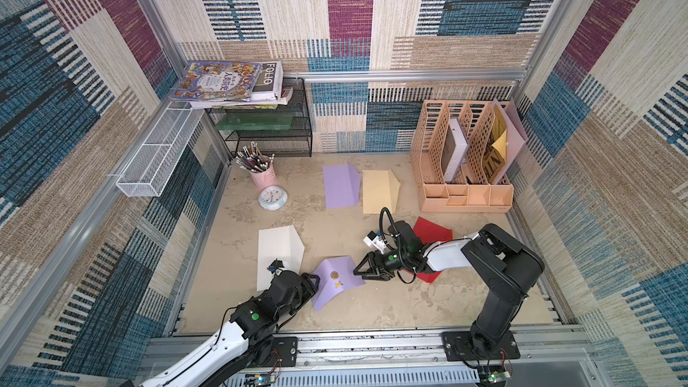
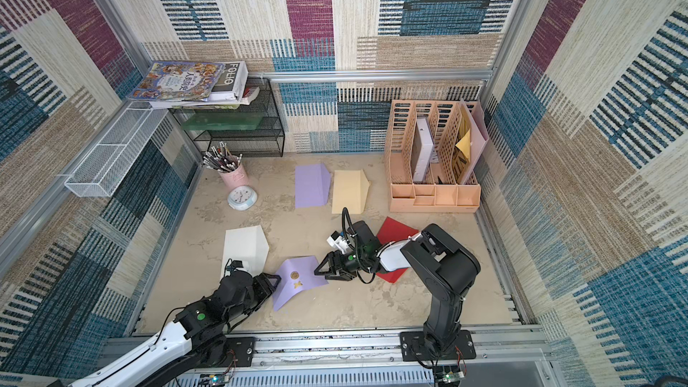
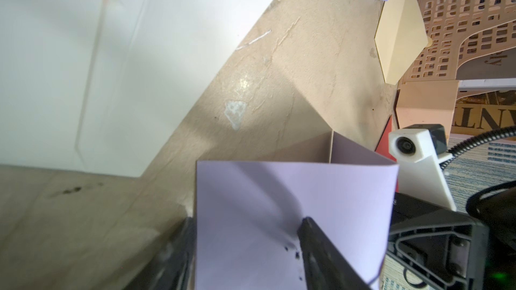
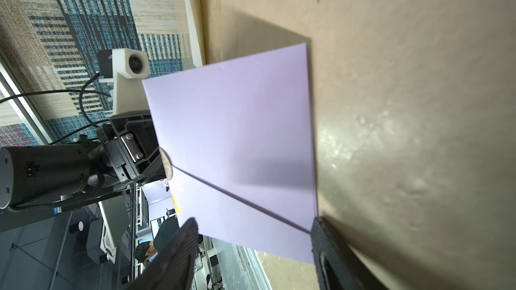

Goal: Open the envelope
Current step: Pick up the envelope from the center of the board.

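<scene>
Near front-centre of table (image 1: 372, 303), btwn the two grippers: lilac envelope (image 1: 337, 281). Shows flap side up in both top views, w/ round gold seal (image 1: 334, 274) and small yellow sticker (image 1: 338, 285) on it. Doesn't lie flat – bends along a fold, part lifted off the surface.

At its left corner: left gripper (image 1: 315, 283). Jaws spread fairly wide, not clamped. In left wrist view, one finger (image 3: 321, 249) in front of the paper, other finger (image 3: 178, 249) behind its edge, sheet passing loosely btwn. Can't tell how firmly either presses.

At its right edge: right gripper (image 1: 358, 270), arm behind it crossing over red envelope (image 1: 432, 230). Jaws likewise spread wide. In right wrist view, envelope up on edge btwn the fingers, lower corner touching one finger (image 4: 329, 246) at table level, other finger (image 4: 178, 246) near its opposite edge. Diagonal seam across the sheet, seal at one end.

Elsewhere: white envelope (image 1: 277, 255) just beside left gripper, partly under that arm; second lilac envelope (image 1: 340, 186) and cream envelope (image 1: 378, 191) side by side further back; peach file rack (image 1: 465, 195) back right; pink pen cup (image 1: 263, 176) w/ small clock (image 1: 273, 198) just in front; black wire shelf (image 1: 268, 135) back left, books (image 1: 223, 81) stacked on top.
</scene>
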Tool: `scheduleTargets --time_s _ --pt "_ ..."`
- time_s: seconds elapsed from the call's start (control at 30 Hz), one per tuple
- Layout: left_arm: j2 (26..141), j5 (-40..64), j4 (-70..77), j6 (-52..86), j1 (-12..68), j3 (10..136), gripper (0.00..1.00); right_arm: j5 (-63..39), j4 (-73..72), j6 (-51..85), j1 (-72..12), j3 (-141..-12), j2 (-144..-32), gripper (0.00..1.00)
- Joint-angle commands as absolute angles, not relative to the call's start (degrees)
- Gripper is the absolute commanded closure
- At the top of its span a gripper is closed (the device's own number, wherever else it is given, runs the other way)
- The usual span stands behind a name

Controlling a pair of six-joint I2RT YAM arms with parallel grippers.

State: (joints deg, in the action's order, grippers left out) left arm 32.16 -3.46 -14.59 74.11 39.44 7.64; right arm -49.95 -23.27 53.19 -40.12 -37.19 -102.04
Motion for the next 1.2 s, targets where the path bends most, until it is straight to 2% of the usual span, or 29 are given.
scheduleTargets --time_s 0.0,0.6,1.17 --pt "34.05 -4.13 -13.12 72.36 39.46 8.28 0.38 -48.38 -21.53 53.89 -40.68 -36.51 -101.79 0.33" --pt "42.03 -3.86 -5.8 68.74 39.46 12.74 0.37 -47.42 -21.79 54.23 -41.31 -36.04 -101.37 0.33" --pt "32.81 -6.68 -1.58 67.95 39.46 10.75 0.37 -47.38 -21.88 54.05 -41.09 -35.8 -101.98 0.33"
